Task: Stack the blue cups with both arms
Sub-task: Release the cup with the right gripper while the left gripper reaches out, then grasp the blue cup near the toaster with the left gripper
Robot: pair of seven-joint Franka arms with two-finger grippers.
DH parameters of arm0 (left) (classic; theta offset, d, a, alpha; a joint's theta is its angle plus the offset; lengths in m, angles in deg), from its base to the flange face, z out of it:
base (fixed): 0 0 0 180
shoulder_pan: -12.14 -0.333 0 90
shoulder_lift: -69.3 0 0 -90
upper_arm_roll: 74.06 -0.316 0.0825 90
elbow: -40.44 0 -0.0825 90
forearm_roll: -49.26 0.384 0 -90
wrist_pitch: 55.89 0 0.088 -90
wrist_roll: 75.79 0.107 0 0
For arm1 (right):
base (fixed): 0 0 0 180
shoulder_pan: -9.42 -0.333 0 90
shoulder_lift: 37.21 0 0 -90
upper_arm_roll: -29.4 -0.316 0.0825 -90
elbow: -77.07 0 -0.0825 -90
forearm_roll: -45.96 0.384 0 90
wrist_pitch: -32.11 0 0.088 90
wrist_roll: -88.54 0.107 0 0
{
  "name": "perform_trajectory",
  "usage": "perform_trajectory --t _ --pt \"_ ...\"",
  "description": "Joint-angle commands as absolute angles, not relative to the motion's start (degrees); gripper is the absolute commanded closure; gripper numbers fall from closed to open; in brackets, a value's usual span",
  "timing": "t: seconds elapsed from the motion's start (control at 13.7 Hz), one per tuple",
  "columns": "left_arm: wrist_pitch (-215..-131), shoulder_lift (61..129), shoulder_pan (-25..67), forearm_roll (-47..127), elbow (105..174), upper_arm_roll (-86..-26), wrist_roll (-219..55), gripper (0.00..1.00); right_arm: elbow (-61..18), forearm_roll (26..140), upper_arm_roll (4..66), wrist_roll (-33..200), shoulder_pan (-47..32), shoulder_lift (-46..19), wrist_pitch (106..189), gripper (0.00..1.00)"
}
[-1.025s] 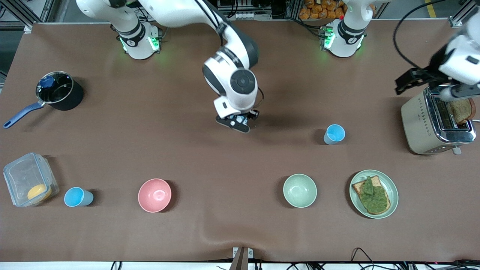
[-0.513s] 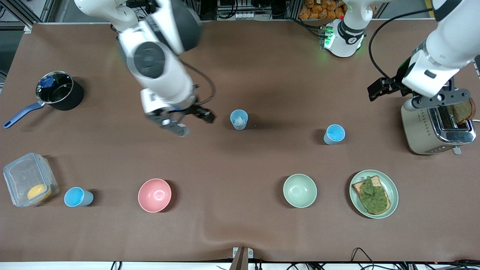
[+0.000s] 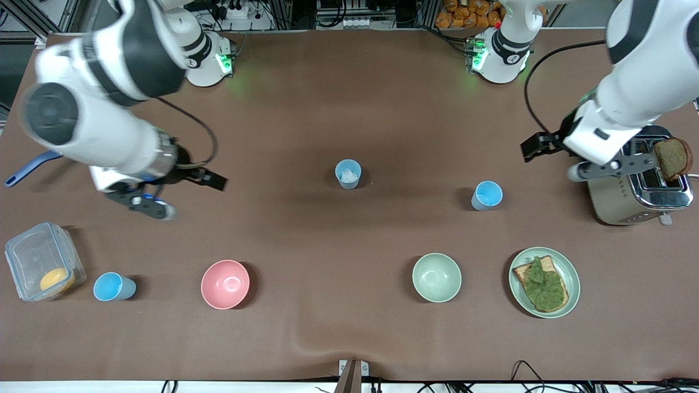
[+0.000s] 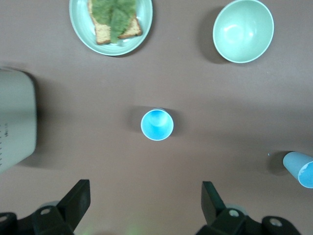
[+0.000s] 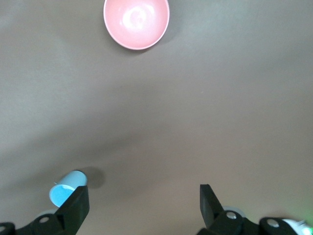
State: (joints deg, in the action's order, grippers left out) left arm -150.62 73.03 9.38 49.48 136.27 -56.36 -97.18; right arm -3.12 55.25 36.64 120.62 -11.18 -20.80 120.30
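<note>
Clock bearings are read on the front view.

1. Right gripper point(image 3: 177, 192) point(image 5: 143, 205): hung over bare table point(image 3: 349, 338) toward the right arm's end, at about 2 o'clock from the box point(image 3: 42, 261). Its jaws stood wide apart and held nothing.
2. Left gripper point(image 3: 573, 158) point(image 4: 144, 205): hung over the table at the toaster point(image 3: 636, 191) point(image 4: 14, 127), on its 10 o'clock side. Its jaws were spread wide and empty.
3. Pale cup point(image 3: 348, 174) point(image 4: 299, 169): stood upright near the table's centre with white bits inside, clear of both grippers.
4. Bright cup point(image 3: 486, 195) point(image 4: 157, 124): stood upright at roughly 4 o'clock from the pale cup, well apart from it. In the left wrist view it lay well above the line between the fingers point(image 4: 78, 200).
5. Third cup point(image 3: 112, 286) point(image 5: 66, 191): stood just beside the box, at its 4 o'clock. No cup was stacked in another.
6. Pink bowl point(image 3: 225, 284) point(image 5: 136, 22): sat at 3 o'clock from the third cup.
7. Green bowl point(image 3: 436, 277) point(image 4: 243, 30): sat at 7 o'clock from the bright cup.
8. Plate point(image 3: 572, 273) point(image 4: 146, 19): sat at 3 o'clock from the green bowl and carried toast with green leaves on top.
9. A bread slice point(image 3: 671, 158) stood in the toaster.
</note>
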Motion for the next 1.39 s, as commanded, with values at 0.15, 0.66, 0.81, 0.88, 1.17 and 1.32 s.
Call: perform_trajectory --t 0.15,0.66,0.81,0.88,1.17,1.32 --pt "-161.51 72.90 10.99 48.91 144.58 -56.39 -97.67 0.00 -8.80 52.39 35.21 105.88 -4.92 -26.66 118.35 0.00" --pt "-163.90 78.96 13.18 49.09 147.05 -56.48 -97.68 0.00 -12.59 51.15 35.12 91.00 3.88 -35.97 119.39 0.00" --pt "-166.53 80.28 13.54 49.09 148.71 -56.48 -97.76 0.00 -11.45 50.97 35.12 91.09 5.10 -36.42 116.51 0.00" --pt "-168.63 80.72 13.54 49.09 149.51 -56.39 -97.76 0.00 -9.26 50.97 35.12 91.09 5.46 -35.98 113.79 0.00" --pt "-175.48 83.00 13.72 49.09 153.54 -56.57 -97.68 0.00 -8.45 51.24 34.50 91.09 5.90 -36.06 112.98 0.00" --pt "-178.74 83.71 13.80 49.09 155.92 -56.66 -97.59 0.00 -8.54 46.87 34.50 90.31 6.34 -36.24 112.71 0.00"
